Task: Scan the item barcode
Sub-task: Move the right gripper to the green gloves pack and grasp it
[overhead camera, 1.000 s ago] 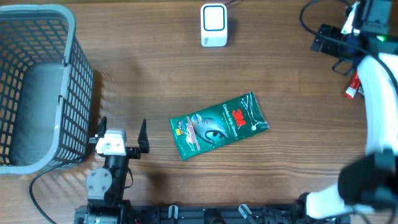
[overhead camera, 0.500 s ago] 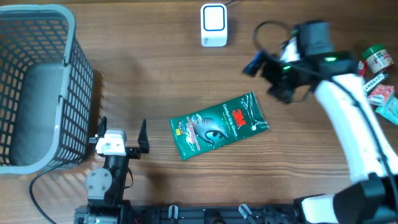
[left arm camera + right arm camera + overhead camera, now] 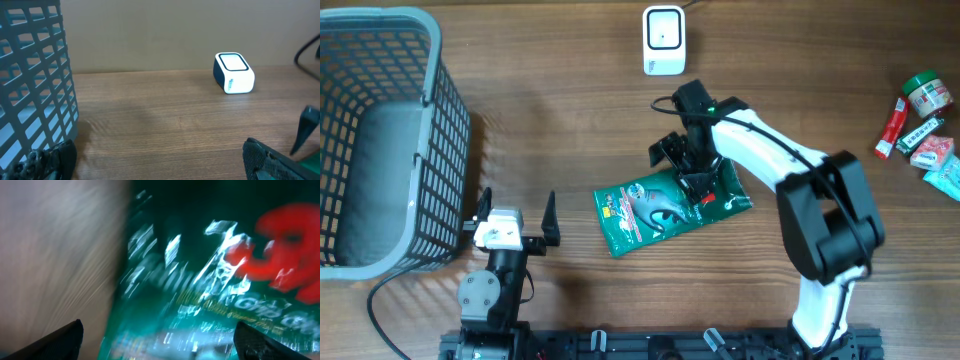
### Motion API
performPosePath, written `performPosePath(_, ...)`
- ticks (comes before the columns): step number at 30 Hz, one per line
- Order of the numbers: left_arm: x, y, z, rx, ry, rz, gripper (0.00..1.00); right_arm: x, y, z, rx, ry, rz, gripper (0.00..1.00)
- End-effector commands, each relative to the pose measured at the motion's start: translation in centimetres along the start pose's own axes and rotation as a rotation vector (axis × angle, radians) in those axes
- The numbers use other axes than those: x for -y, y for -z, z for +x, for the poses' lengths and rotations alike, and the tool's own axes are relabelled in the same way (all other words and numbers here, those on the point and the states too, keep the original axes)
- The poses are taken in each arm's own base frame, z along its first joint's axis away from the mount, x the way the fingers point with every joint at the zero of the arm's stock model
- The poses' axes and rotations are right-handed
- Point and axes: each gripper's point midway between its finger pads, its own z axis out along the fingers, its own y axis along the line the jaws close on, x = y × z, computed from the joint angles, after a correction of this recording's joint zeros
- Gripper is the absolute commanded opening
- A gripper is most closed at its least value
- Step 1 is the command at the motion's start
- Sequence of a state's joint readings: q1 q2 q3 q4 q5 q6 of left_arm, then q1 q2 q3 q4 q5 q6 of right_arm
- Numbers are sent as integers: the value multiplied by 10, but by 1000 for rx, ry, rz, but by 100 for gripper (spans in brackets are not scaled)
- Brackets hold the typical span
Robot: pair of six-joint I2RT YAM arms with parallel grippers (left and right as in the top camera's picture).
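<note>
The fingers (image 3: 62, 337) of the right gripper (image 3: 685, 172) are spread wide, and in the right wrist view only their dark tips show, in the two bottom corners of the picture, with the green packet (image 3: 200, 280) filling the space between them. This view is strongly blurred, so whether the tips touch the packet I cannot tell; nothing is pinched between them. From overhead the same gripper hangs over the upper right part of the green packet (image 3: 640, 215), which lies flat near the centre of the table (image 3: 550, 100), its long side tilted toward 2 o'clock. The wrist view gives the red logo and white print on the film, which the overhead view shows only small. The fingers (image 3: 270, 162) of the left gripper (image 3: 517, 212) are also wide apart and hold nothing; this gripper is raised at 9 o'clock over the table, well apart from the packet. Its wrist view looks along the wood and shows the white scanner (image 3: 233, 73) standing at 2 o'clock, and the grid wall of the grey basket (image 3: 35, 90) at 9 o'clock. Overhead, the white scanner (image 3: 663, 40) sits at 12 o'clock, the grey basket (image 3: 430, 60) at 10 o'clock, and some small items (image 3: 920, 125) lie at 2 o'clock, seen only in this view.
</note>
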State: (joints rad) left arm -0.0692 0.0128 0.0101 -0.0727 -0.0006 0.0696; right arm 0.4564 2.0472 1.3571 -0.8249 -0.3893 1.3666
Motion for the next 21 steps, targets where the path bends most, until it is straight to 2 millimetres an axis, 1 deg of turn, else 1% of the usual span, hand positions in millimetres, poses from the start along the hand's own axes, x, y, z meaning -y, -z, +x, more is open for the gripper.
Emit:
performPosePath(1,2,0,1,1,6,11,100,11,-14,-20,94,-85,59,96)
performPosePath(4,2,0,1,1,6,11,100,15,-18,-25,156,-89,85,96)
performPosePath(5,2,0,1,1,6,11,100,17,-22,-24,173,-86,100,93)
performPosePath(7,2,0,1,1,6,11,100,21,-30,-19,187,-72,127,74)
performPosePath(9,2,0,1,1,6,11,100,28,-41,-13,190,-73,167,70)
performPosePath(11,2,0,1,1,6,11,100,37,-54,-8,189,-76,213,60)
performPosePath(12,2,0,1,1,6,11,100,43,-60,-7,194,-84,240,52)
performPosePath(13,2,0,1,1,6,11,100,46,-63,-10,209,-82,255,41)
performPosePath(14,2,0,1,1,6,11,100,50,-64,-14,226,-86,274,20)
performPosePath(15,2,0,1,1,6,11,100,51,-63,-18,236,-90,277,5)
performPosePath(18,2,0,1,1,6,11,100,40,-48,-25,235,-48,234,5)
performPosePath(19,2,0,1,1,6,11,100,32,-36,-27,236,-21,199,5)
performPosePath(21,2,0,1,1,6,11,100,10,-8,-28,249,64,102,4)
